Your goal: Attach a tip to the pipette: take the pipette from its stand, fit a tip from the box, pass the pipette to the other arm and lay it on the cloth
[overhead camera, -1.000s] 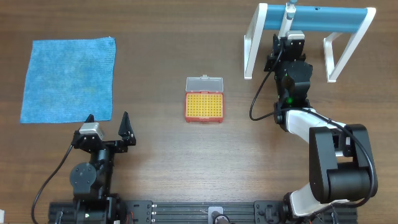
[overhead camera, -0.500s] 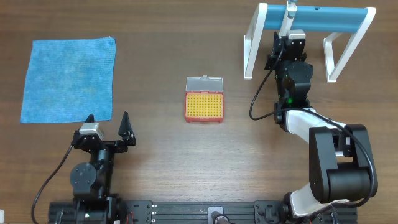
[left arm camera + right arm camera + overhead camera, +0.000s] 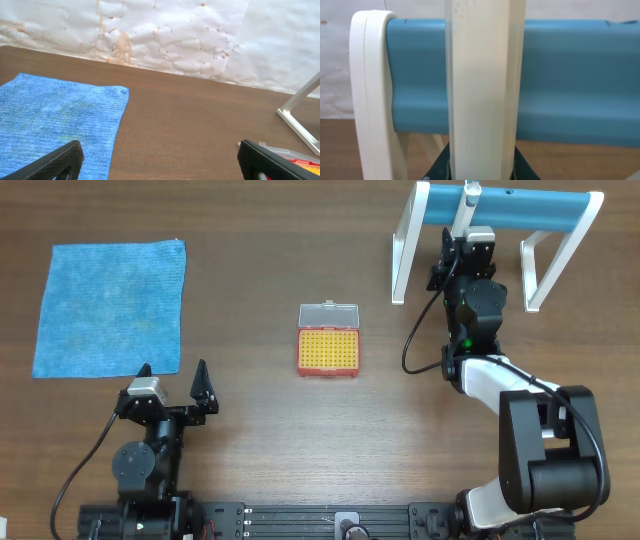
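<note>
Pipette [image 3: 466,208] hangs upright on the blue stand [image 3: 540,208] at far right. The right end effector [image 3: 461,238] is clamped on its body, seemingly placed to lift it clear. The left end effector [image 3: 173,370] rests with fingers apart near the cloth [image 3: 110,308], presumably ready for the handover. The tip box [image 3: 328,352] sits open mid-worktop [image 3: 250,440].
</note>
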Available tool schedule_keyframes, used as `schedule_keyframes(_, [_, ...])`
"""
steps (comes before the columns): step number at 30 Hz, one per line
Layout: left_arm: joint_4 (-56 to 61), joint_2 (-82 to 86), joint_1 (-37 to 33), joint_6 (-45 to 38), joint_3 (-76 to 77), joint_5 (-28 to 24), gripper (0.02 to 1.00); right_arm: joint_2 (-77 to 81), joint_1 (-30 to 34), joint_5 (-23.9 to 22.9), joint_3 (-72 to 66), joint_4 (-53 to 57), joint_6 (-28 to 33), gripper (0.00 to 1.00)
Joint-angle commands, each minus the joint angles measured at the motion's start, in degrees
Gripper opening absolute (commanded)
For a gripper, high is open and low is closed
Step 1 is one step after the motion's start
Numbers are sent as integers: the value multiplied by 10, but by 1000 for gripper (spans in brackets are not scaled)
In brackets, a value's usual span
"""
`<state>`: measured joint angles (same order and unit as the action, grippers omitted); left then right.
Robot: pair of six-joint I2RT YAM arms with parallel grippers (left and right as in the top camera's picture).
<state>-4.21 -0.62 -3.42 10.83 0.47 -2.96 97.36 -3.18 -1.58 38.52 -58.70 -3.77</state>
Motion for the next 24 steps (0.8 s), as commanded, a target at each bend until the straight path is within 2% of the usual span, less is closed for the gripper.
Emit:
schedule_keyframes(1, [-3, 4, 3, 7, -2, 7, 996, -45, -17, -3, -48, -12, 0, 82])
schedule_keyframes(3, [-3, 4, 3, 7, -2, 7, 996, -74, -27, -1, -70, -12, -3, 82])
schedule_keyframes(5, [-3, 4, 3, 7, -2, 7, 996, -106, -38, 30, -89, -16, -5, 82])
schedule_keyframes(9, [-3, 4, 3, 7, -2, 7, 996, -175, -74, 194, -125, -53, -33, 82])
schedule_keyframes(12, [-3, 4, 3, 7, -2, 7, 996, -195, -114, 268, -154, -116, -55, 82])
schedule_keyframes(15, [-3, 4, 3, 7, -2, 7, 996, -189, -150, 273, -177, -156, -57, 82])
schedule_keyframes(24, [-3, 4, 3, 7, -2, 7, 996, -153, -226, 274, -162, -57, -56, 86])
